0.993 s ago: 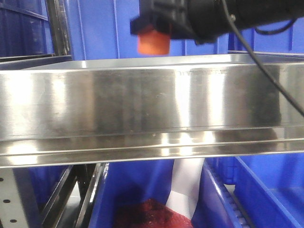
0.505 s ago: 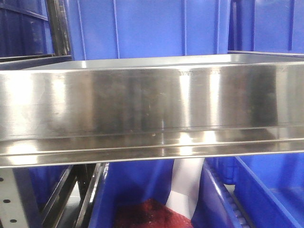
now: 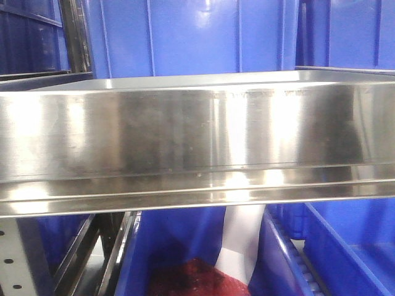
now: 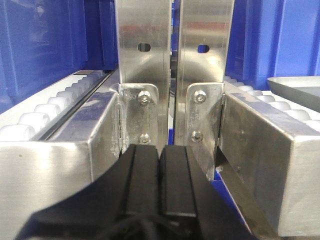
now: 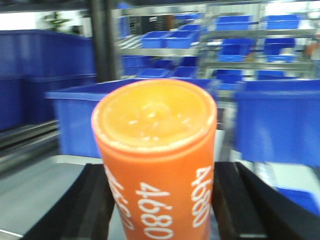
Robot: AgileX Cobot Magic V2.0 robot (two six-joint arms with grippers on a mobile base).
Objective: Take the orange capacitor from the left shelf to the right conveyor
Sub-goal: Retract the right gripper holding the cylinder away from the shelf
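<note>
In the right wrist view the orange capacitor (image 5: 155, 165), printed with white "4680", stands upright between my right gripper's (image 5: 161, 172) black fingers (image 5: 92, 205), which press on its two sides. A blurred grey surface lies below it. The front view shows the left shelf (image 3: 197, 139), shiny steel with a tall front lip, and neither gripper nor capacitor is in that view. My left gripper (image 4: 160, 150) is shut with nothing in it, its pads touching, and it faces two steel posts (image 4: 142, 50). The right conveyor is out of view.
Blue bins (image 3: 185, 37) stand behind the shelf and below it, one with red material (image 3: 197, 277). A perforated rack post (image 3: 15, 259) is at lower left. White roller tracks (image 4: 45, 110) flank the steel posts, and a silver tray (image 4: 300, 90) lies at right. More blue bins (image 5: 280, 120) are behind the capacitor.
Earlier my right gripper held the capacitor above the shelf at the top of the front view. It has since left that view, and the reflections on the lip have shifted.
</note>
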